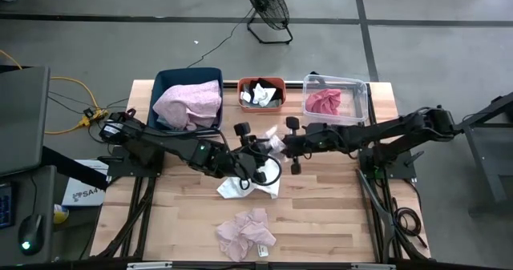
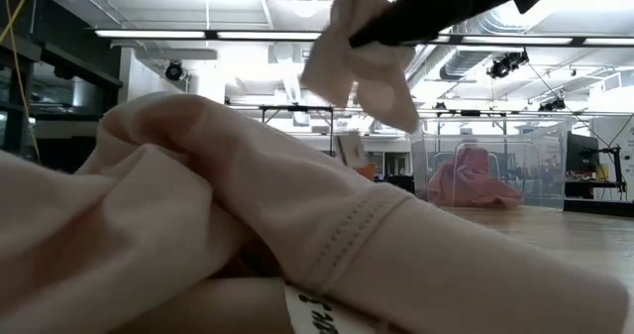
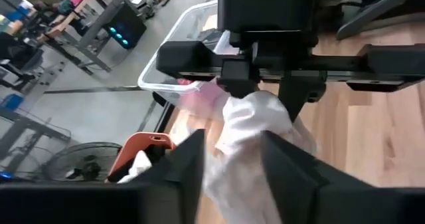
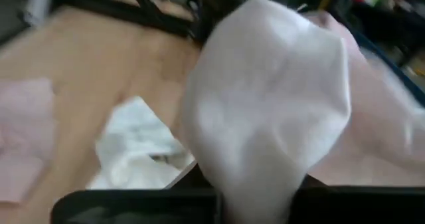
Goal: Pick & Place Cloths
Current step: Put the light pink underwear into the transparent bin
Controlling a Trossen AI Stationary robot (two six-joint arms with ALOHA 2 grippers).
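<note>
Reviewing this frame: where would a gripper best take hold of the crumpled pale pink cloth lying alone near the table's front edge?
Grip the pale pink cloth at a raised fold near its middle, coming straight down from above. It lies flat and crumpled on the table, apart from the other cloths, so nothing blocks a vertical approach.

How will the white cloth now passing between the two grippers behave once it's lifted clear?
Probably floppy: the white cloth droops in loose folds below the right gripper, shut on it. Likely light, since a small pinch carries it. The left gripper stands open around its upper part, so the hanging end may sway or catch.
</note>
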